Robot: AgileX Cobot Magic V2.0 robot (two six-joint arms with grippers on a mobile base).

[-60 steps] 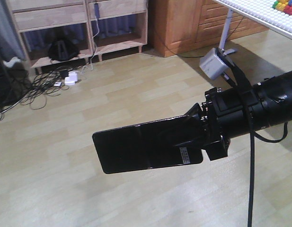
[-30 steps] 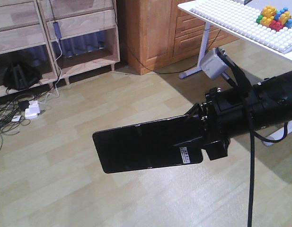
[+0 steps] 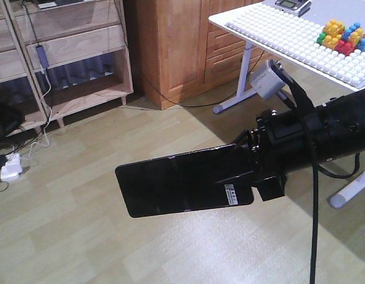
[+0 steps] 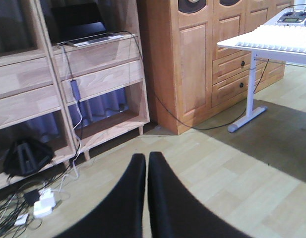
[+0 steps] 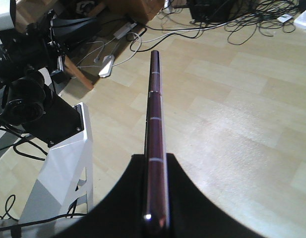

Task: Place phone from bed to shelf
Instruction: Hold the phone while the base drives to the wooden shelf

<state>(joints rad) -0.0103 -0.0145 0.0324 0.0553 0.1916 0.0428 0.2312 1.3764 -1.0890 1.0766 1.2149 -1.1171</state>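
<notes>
Phone (image 3: 176, 184) hangs above the pale floor (image 3: 81, 236), clenched by the right gripper (image 3: 241, 177); left gripper (image 4: 146, 183) pinched together, empty; shelf (image 3: 81, 44) stands far left.

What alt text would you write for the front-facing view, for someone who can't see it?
The robot's black right gripper holds a flat black phone above a pale wood-look floor. Behind stand a light wooden shelf at left, an orange-brown cabinet, and a white studded table with colourful toy bricks.
</notes>
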